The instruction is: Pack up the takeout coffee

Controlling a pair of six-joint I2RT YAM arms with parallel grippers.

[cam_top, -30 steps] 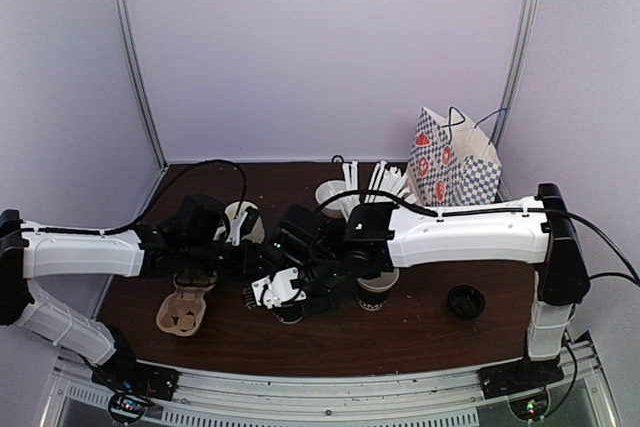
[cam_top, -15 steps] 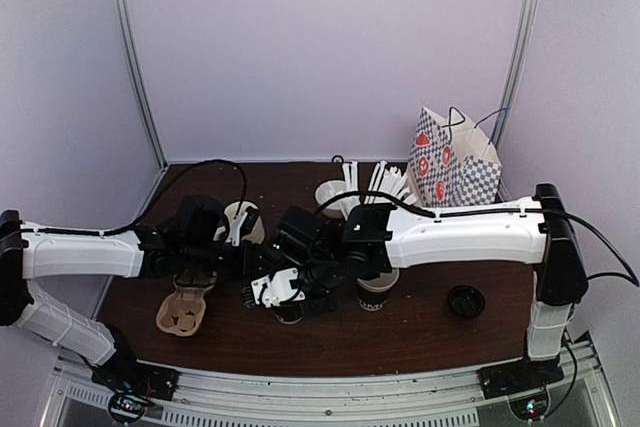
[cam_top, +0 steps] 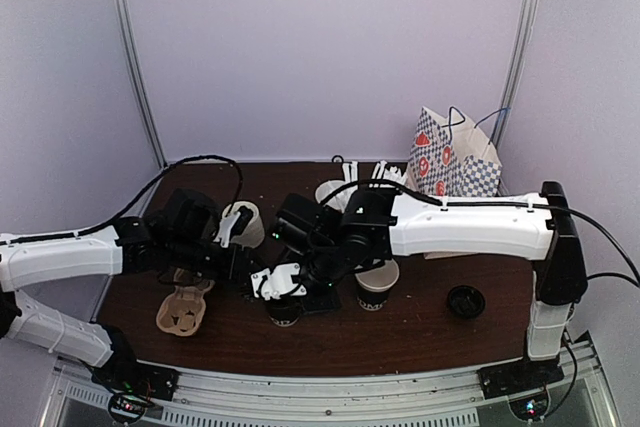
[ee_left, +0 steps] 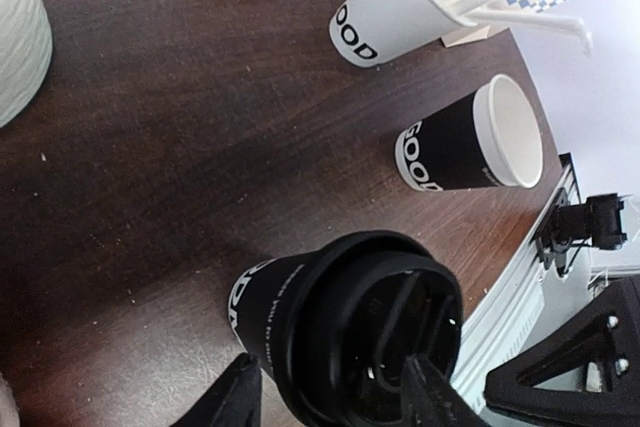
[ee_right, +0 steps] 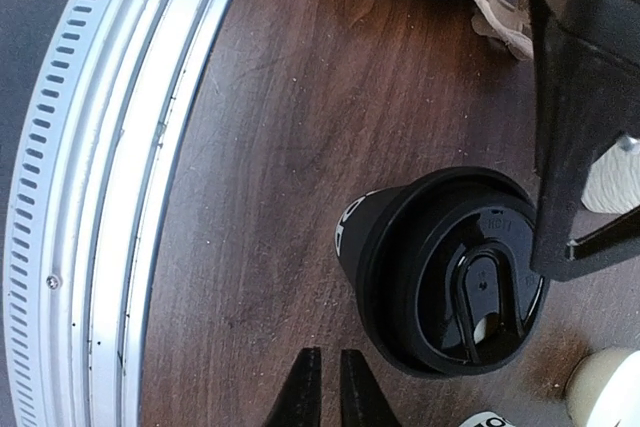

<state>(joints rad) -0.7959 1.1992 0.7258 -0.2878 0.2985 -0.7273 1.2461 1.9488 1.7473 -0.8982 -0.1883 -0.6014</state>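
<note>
Cups of black paper with white lettering, two alike, stand upright on the table (cam_top: 420, 332) towards its near middle. The lidded cup (ee_left: 330, 332) carries a round black plastic lid seated on its rim; the open cup (ee_left: 465, 142) has no lid and shows a white interior. They stand apart, the open cup to the right in the overhead view. A loose lid (cam_top: 465, 300) lies flat further right, well clear of both. The left gripper (ee_left: 332, 399) has its fingers spread to either side of the lidded cup; whether either touches the wall cannot be told. The right gripper (ee_right: 323, 387) is all but closed, a thin slit between the fingers, nothing held, and sits just beside that cup on its near side. The left wrist view shows the open cup's interior, the lettering on the white cup of stirrers (ee_left: 400, 7), and the cream mug (ee_left: 15, 37) at frame edge. The right wrist view shows the lid's sip tab and the metal rail (ee_right: 100, 197) along the table edge. The overhead view shows the cardboard carrier (cam_top: 182, 309) at near left and the patterned paper bag (cam_top: 452, 162) at rear right. Surface is dark brown woodgrain, lightly speckled; pale lilac wall panels (cam_top: 320, 47) enclose it
</note>
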